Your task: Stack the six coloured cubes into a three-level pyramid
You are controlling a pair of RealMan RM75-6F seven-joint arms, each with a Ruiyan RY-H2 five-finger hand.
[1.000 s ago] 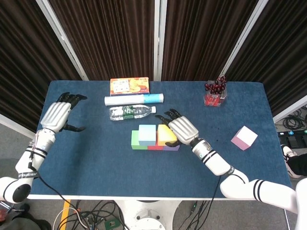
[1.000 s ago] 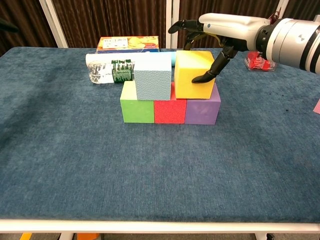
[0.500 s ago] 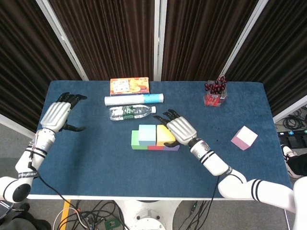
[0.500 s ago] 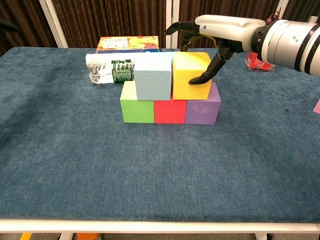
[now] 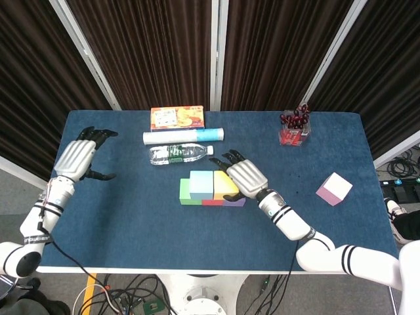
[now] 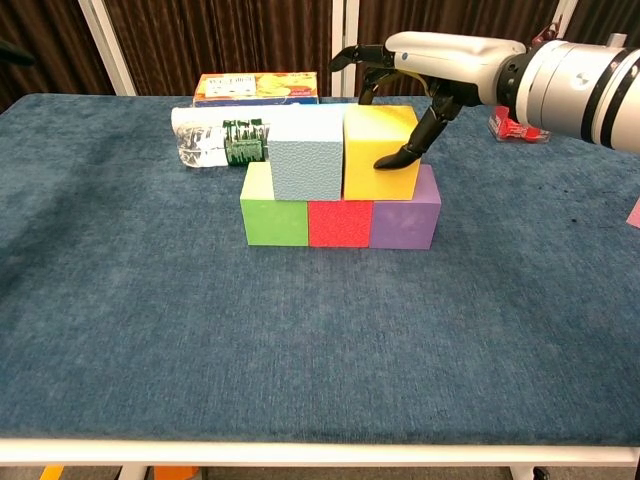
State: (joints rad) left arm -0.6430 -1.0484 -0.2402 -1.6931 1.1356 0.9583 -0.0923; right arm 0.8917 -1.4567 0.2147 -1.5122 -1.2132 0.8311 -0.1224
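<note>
While the right hand [image 6: 415, 100] sat over the yellow cube [image 6: 380, 150], thumb on its front, fingers draped behind, the pink cube [image 5: 334, 189] waited far right on the desk [image 5: 131, 216]. Looked light, foamy; grab opposite faces. Left hand [image 5: 79, 157] hovered, holding nothing.

A green cube [image 6: 273, 207], a red cube [image 6: 339, 222] and a purple cube [image 6: 405, 216] sit touching in a row on the counter, green at the left and purple at the right. On top rest a light blue cube [image 6: 306, 154], straddling green and red, and a yellow cube [image 6: 380, 152], over red and purple, the two side by side and touching. A pink cube [image 5: 334, 189] lies alone, well apart near the right edge, turned askew.
</note>
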